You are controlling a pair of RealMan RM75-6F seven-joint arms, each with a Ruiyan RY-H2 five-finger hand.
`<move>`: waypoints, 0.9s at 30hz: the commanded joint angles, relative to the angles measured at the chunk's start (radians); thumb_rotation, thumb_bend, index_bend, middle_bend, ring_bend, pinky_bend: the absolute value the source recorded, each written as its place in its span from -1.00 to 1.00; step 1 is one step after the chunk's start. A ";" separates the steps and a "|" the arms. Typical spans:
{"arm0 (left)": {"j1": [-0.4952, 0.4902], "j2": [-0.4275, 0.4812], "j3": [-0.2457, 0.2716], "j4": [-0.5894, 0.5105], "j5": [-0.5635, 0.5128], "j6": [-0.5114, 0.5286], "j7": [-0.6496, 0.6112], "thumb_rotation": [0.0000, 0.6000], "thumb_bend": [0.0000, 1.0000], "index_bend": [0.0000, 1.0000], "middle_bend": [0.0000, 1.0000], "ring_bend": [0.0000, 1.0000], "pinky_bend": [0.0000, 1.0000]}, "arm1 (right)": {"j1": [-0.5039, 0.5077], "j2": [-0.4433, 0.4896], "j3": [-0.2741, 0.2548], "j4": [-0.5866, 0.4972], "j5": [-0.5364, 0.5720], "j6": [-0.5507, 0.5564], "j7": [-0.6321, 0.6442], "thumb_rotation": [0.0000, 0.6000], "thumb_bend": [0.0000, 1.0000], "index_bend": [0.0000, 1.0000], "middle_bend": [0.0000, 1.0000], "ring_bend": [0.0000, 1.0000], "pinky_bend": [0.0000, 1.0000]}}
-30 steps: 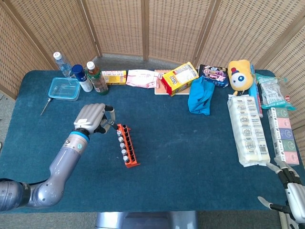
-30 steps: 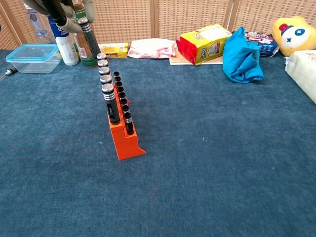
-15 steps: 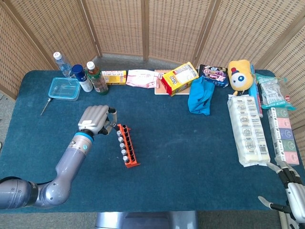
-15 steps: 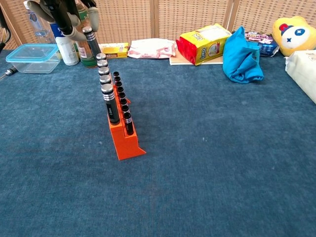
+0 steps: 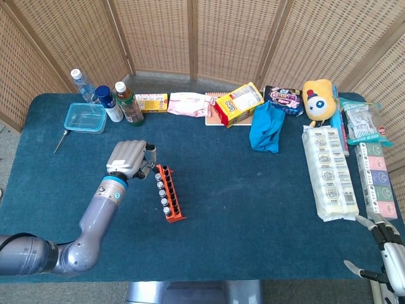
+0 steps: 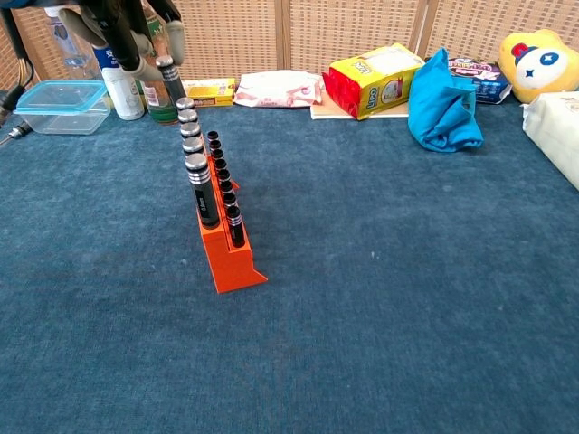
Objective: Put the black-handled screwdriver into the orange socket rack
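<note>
Fingers (image 6: 136,41) of the left hand (image 5: 128,158) are wrapped round the black-handled screwdriver (image 6: 169,80), holding it up off the bench (image 5: 253,190) right at the far end of the orange socket rack (image 6: 228,253). In the chest view the screwdriver's long axis runs close to vertical, leaning a bit, with its silver-ringed end pointing up at the fingers. I can't tell whether the lower end is touching the rack or just above it.

The rack itself is a long narrow thing running away from the robot, angled slightly left at the far end, with a row of black handles with silver caps already standing upright in it, plus a row of smaller black sockets beside them.

Right hand (image 5: 391,253) sits at the bench's near right corner, well apart from everything, fingers spread, holding nothing.

Along the back there's a clear plastic box (image 5: 84,117), a few bottles (image 5: 128,103), a yellow snack bag (image 5: 238,104), a blue cloth (image 5: 266,128) and a yellow plush toy (image 5: 318,98)
</note>
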 commanded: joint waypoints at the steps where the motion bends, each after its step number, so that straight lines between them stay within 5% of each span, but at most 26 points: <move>1: -0.001 -0.006 0.000 0.005 -0.007 -0.002 0.005 1.00 -0.27 0.11 1.00 1.00 1.00 | 0.000 0.000 0.000 0.000 0.000 0.000 0.001 1.00 -1.00 -0.67 -0.88 -1.00 -1.00; 27: 0.051 -0.033 0.006 0.038 0.045 -0.020 -0.016 1.00 -0.27 0.11 1.00 1.00 1.00 | -0.002 0.001 0.002 0.002 0.001 0.003 0.001 1.00 -1.00 -0.67 -0.88 -1.00 -1.00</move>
